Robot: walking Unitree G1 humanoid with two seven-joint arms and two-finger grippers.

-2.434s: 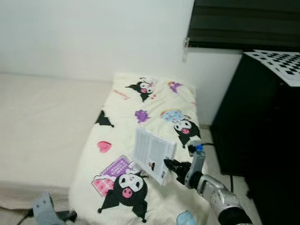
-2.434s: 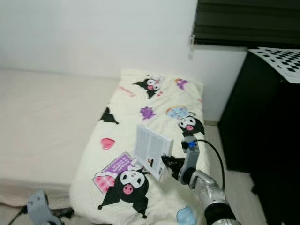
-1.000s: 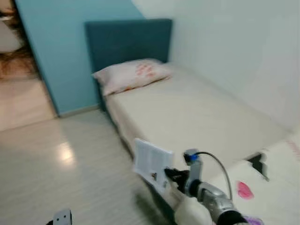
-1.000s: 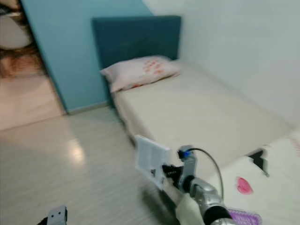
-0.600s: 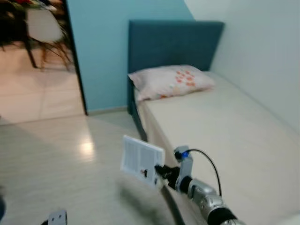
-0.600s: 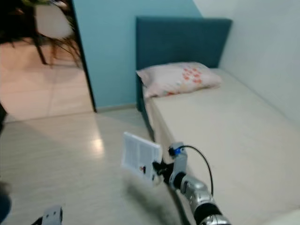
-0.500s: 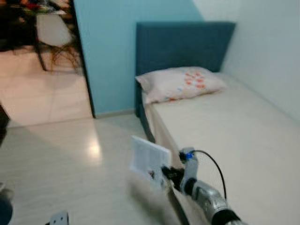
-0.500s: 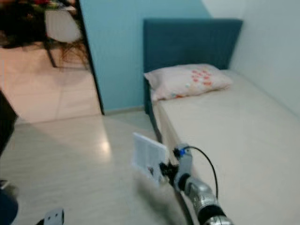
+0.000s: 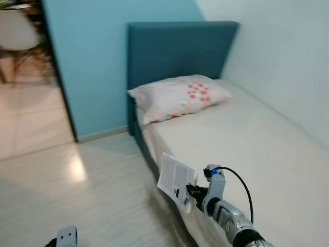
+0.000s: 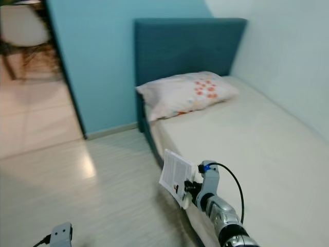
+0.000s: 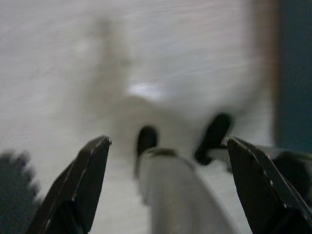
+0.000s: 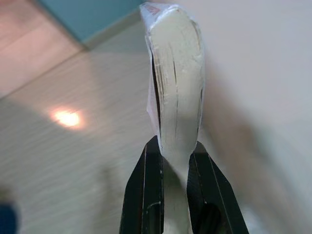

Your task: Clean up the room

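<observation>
Paper item: a thick white book (image 9: 176,180), printed cover, pages bowed, carried upright above the floor just beside the bed edge.
Right end effector (image 12: 170,158): both black fingers clamped on the book's right edge.
Left end effector (image 11: 165,190): fingers spread wide, carrying nothing, low over the floor.
Progress: book is picked up but not yet put away; where it belongs is not in view, so most of the tidying seems left.
Bed (image 9: 241,134): smooth cream mattress, teal padded headboard (image 9: 177,51), soft pillow (image 9: 180,96) with red print.
Floor (image 9: 61,190): pale glossy planks.
</observation>
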